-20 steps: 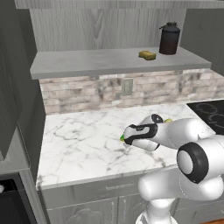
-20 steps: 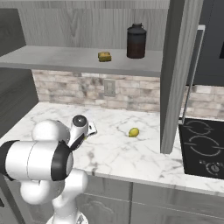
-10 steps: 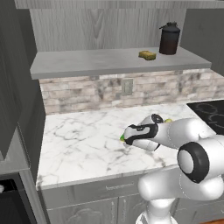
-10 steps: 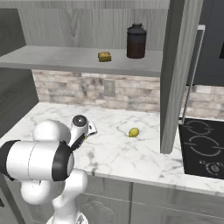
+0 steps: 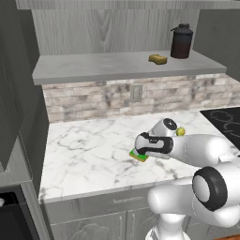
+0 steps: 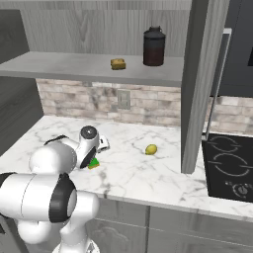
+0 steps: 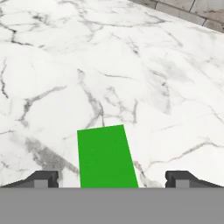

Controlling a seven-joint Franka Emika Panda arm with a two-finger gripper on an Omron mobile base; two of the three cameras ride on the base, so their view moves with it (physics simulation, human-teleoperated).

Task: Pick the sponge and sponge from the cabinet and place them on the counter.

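The flat green sponge [image 7: 106,155] lies on the white marble counter [image 7: 131,57], between the two wide-apart fingertips [image 7: 43,177] of my open gripper [image 7: 111,179]. The base views show the gripper [image 5: 140,150] [image 6: 94,159] low over this sponge [image 5: 139,156] [image 6: 93,164] near the counter's middle [image 5: 89,150]. Neither finger touches it. The yellow-brown sponge [image 5: 158,59] [image 6: 117,63] sits on the cabinet's pale grey shelf [image 5: 103,65] [image 6: 64,64], well above the hand.
A tall dark lidded canister [image 5: 181,41] [image 6: 153,46] stands beside the yellow-brown sponge on the shelf. A small yellow-green lemon [image 5: 180,132] [image 6: 150,149] rests on the counter right of the hand. The black stovetop [image 6: 230,168] is at far right behind a cabinet side panel [image 6: 197,84].
The fingers have spread wider and let go of the green sponge, which now rests on the counter. The arm has hardly moved.
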